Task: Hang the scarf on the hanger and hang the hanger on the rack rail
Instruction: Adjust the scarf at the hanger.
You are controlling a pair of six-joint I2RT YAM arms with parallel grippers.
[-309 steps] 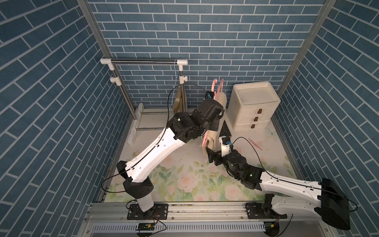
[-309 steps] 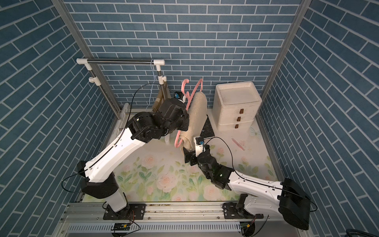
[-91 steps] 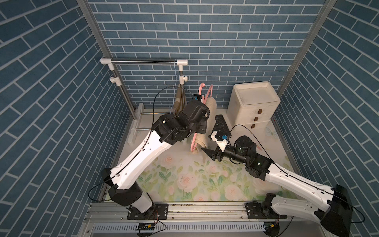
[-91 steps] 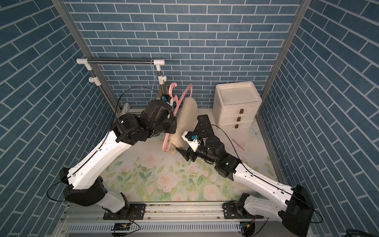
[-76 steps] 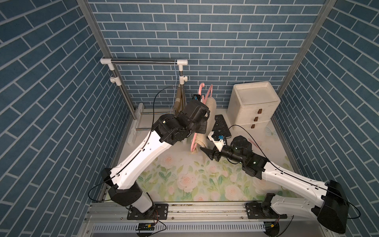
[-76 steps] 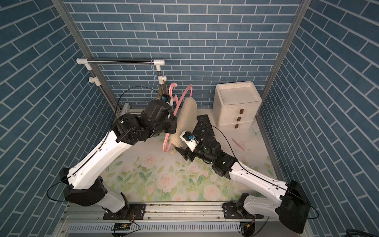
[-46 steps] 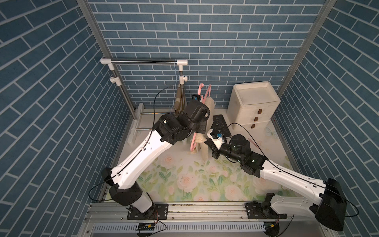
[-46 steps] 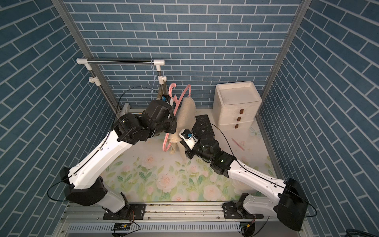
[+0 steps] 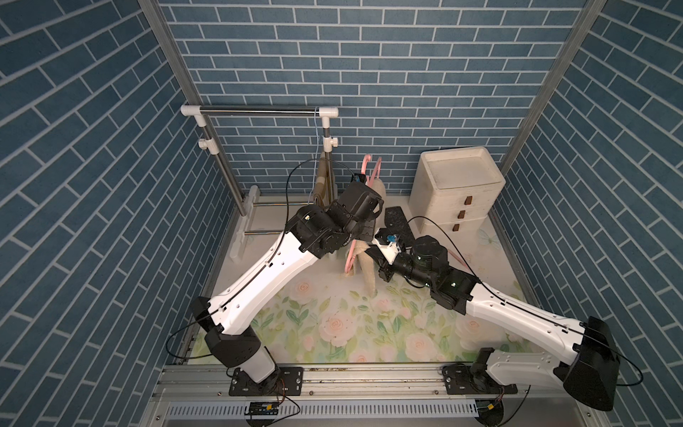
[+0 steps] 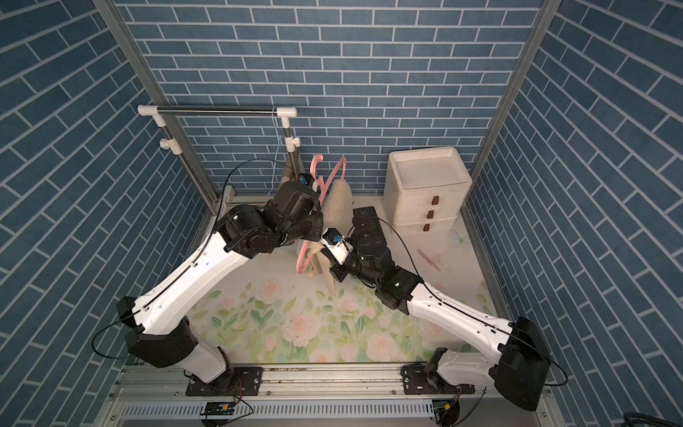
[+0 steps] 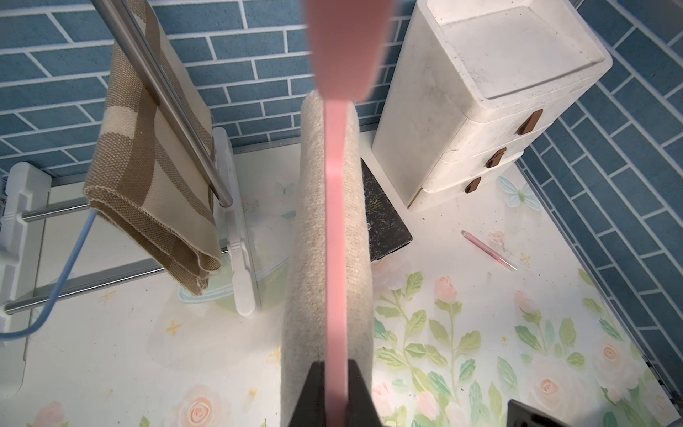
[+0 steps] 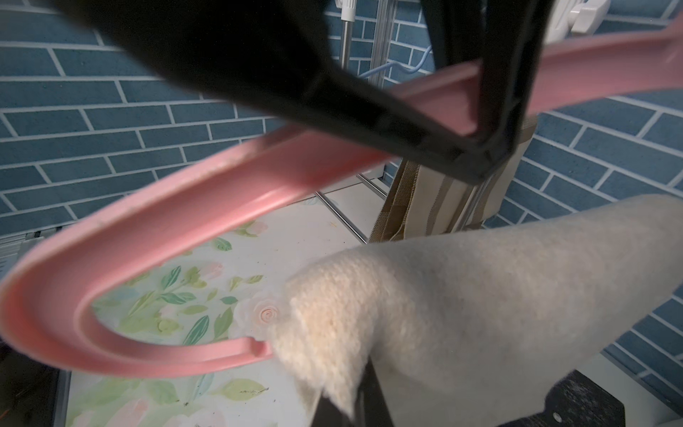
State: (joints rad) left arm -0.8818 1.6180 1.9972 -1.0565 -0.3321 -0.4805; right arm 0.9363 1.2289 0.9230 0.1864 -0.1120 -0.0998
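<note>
In both top views the two arms meet above the floral-print bench (image 9: 332, 332), but their own bodies hide the fingertips. The left wrist view fills that gap. It shows the left end effector (image 11: 336, 392) clamped tight on the bar of the pink plastic hanger (image 11: 336, 222). The cream fuzzy scarf (image 11: 310, 240) lies draped over the hanger's lower bar and falls on both sides of it.

The right wrist view shows the right end effector (image 12: 351, 406) pinched closed on a lower fold of the scarf, near the hanger's curved end.

A top view gives what neither wrist camera does: the hanger (image 9: 349, 255) is held tilted above the bench, and the scarf (image 9: 369, 277) trails down between the arms. Whether its tip touches the bench cannot be told.

The left wrist view shows most clearly a tan-and-cream striped cloth (image 11: 155, 177) folded over the steel rail rack (image 11: 166, 92). It also shows a black flat slab (image 11: 384, 222) just beside the scarf, a white three-drawer cabinet (image 11: 462, 111), and a pink pen (image 11: 488, 249) on the bench.
</note>
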